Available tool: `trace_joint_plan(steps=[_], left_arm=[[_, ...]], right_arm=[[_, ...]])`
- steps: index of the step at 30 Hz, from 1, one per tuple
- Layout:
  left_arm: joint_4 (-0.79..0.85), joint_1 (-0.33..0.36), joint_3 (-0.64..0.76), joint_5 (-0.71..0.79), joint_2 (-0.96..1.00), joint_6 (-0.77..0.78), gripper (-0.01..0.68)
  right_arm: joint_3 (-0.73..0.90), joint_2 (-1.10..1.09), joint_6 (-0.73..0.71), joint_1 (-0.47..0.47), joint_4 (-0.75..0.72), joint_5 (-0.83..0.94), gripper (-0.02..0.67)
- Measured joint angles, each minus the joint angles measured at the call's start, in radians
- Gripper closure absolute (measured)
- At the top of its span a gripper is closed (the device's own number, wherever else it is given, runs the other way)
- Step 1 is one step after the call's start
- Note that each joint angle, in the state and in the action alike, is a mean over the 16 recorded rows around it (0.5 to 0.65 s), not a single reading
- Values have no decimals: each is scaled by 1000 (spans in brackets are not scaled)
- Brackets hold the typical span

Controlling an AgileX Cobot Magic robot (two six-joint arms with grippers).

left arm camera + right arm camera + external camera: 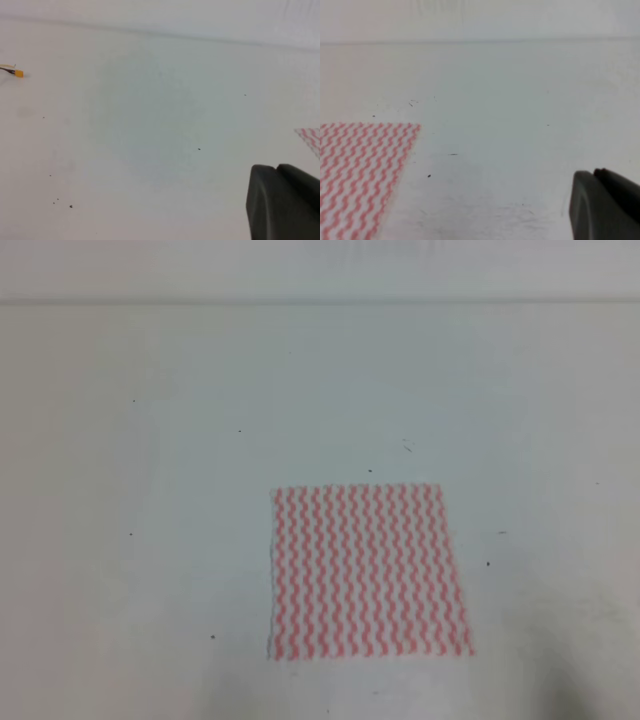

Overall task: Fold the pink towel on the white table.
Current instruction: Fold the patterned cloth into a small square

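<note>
Left gripper (285, 202) over white table (150, 490), one pink towel (367, 572) flat

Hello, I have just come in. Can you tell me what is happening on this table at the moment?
Nothing is being handled at this moment. The pink towel lies flat and unfolded on the white table. No arm shows in the high view. Each wrist camera shows only a dark part of its own hand, the left hand and the right hand, both away from the towel.

The pink towel (368, 571) lies flat and unfolded, wavy pink-and-white stripes up; the white table (150, 490) beneath is speck-dotted.
</note>
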Motion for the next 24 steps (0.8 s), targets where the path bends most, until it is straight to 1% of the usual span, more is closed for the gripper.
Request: trace_joint_plan(steps=[24], left_arm=[[1,0,5,-10,-5,0,678]], right_arm=[[3,3,0,0,6,-2,667]])
